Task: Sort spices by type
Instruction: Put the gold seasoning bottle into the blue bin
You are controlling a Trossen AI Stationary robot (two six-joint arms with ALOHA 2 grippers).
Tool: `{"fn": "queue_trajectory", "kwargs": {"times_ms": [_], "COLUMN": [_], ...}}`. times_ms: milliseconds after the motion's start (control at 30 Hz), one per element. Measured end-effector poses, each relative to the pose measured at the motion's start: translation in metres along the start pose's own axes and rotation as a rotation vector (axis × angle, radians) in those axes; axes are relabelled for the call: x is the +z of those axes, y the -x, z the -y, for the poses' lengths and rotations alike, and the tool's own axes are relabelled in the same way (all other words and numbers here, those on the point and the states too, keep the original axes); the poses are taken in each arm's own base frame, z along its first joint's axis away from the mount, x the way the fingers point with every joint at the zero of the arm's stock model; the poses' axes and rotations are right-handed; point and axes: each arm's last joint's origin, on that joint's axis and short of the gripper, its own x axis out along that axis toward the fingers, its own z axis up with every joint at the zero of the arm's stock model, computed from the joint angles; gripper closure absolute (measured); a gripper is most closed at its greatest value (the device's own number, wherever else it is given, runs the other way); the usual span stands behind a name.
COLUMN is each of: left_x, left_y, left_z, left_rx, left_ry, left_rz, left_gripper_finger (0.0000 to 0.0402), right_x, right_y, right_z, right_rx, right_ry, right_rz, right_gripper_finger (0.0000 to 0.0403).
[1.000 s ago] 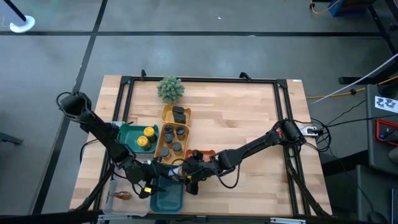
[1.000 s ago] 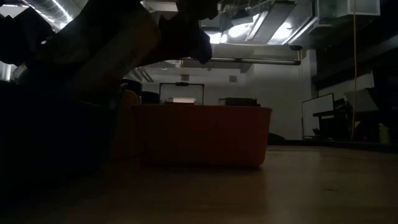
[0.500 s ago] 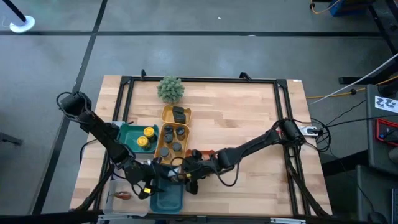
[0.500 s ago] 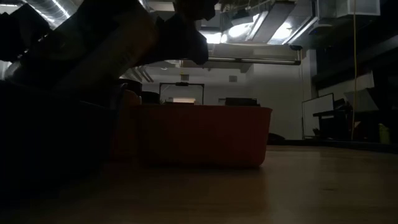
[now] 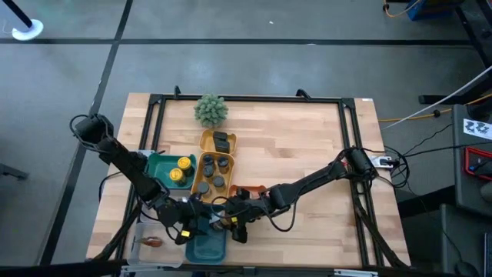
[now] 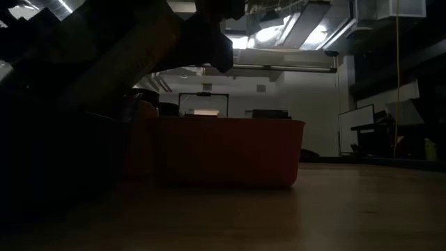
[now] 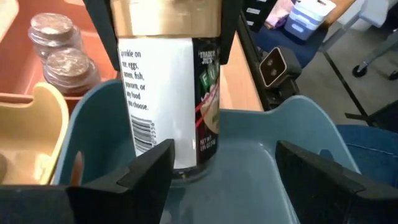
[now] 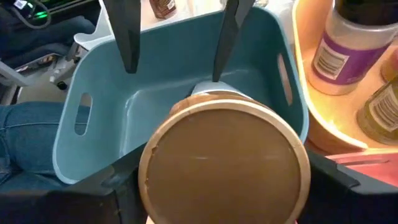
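Now keep the right gripper (image 7: pixel 168 37) clamped on the gold-capped jar (image 7: pixel 169 93), bottom-centre of the high view, and lower it straight onto the teal tray's (image 8: pixel 124 106) floor while your left gripper (image 7: pixel 217 171) waits part open, empty, alongside.

Dim room with bright ceiling lights (image 6: pixel 268 31), grey floor (image 5: pixel 307 69) around wooden table (image 5: pixel 307 154).

The high camera is looking straight down on the whole worktop (image 5: pixel 307 154). The low camera is peering level across it. Both wrist cameras are closely sharing the teal tray (image 7: pixel 298 130) at six o'clock.
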Motion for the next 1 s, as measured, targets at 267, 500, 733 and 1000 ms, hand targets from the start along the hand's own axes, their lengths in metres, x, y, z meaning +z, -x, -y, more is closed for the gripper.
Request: {"fn": "queue_trajectory", "kwargs": {"times_ms": [267, 500, 733, 1000], "left_x": [-0.007, -0.007, -0.002, 0.015], "left_y": [-0.011, -0.011, 0.002, 0.036], "left_z": [0.000, 0.000, -0.002, -0.001], "left_rx": [-0.002, -0.006, 0.006, -0.039], "left_ry": [-0.004, -0.001, -0.005, -0.012], "left_rz": [-0.022, -0.022, -0.040, 0.011], "left_gripper_finger": [0.0133, 0.0133, 0.0133, 0.0133], "right_x": [0.003, 0.004, 0.004, 0.004], "right_y": [0.000, 0.000, 0.000, 0.000], "right_z": [-0.001, -0.002, -0.001, -0.001], "right_rx": [0.002, 0.010, 0.001, 0.003], "right_ry": [-0.004, -0.005, -0.004, -0.004], "right_rz": [0.036, 0.050, 0.043, 0.043], "right_gripper_finger": [0.0113, 0.0113, 0.0113, 0.0113]}}
